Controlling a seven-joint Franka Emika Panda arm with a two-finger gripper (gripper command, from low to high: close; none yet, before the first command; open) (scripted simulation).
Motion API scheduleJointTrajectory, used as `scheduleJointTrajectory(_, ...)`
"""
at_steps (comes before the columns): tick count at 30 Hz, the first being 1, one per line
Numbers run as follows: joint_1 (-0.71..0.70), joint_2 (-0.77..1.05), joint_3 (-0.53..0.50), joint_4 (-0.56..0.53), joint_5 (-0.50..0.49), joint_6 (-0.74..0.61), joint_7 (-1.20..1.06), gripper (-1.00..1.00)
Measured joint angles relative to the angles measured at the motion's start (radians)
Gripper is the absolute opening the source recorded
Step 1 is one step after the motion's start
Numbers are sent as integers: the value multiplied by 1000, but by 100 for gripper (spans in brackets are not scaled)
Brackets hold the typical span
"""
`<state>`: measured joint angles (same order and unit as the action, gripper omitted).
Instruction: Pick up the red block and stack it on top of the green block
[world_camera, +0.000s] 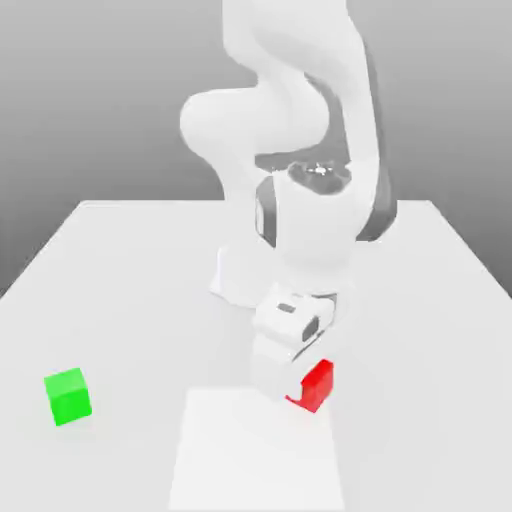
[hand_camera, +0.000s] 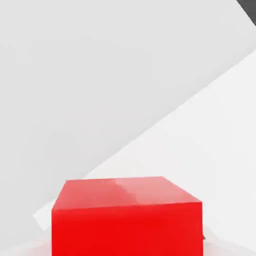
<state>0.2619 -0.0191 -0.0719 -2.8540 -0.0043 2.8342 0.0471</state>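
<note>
The pale table (world_camera: 420, 330) is bounded by a straight far edge, with broad bare room left on the exterior view's right. Above it the white arm (world_camera: 255, 120) is bent downward. A paler rectangle (world_camera: 255, 460) is set into the near part, its far-right corner overlapped by the red block (world_camera: 318, 386). That block is pinched by the gripper (world_camera: 308, 388), its sides flanked closely by the fingers. The green block (world_camera: 68, 396) is seated well apart, toward the exterior view's left, with open table between it and the rectangle's side edge.
</note>
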Motion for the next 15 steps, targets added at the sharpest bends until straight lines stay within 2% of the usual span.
scheduleJointTrajectory(15,-549,-1,-306,186,-9,-187,-586,-100)
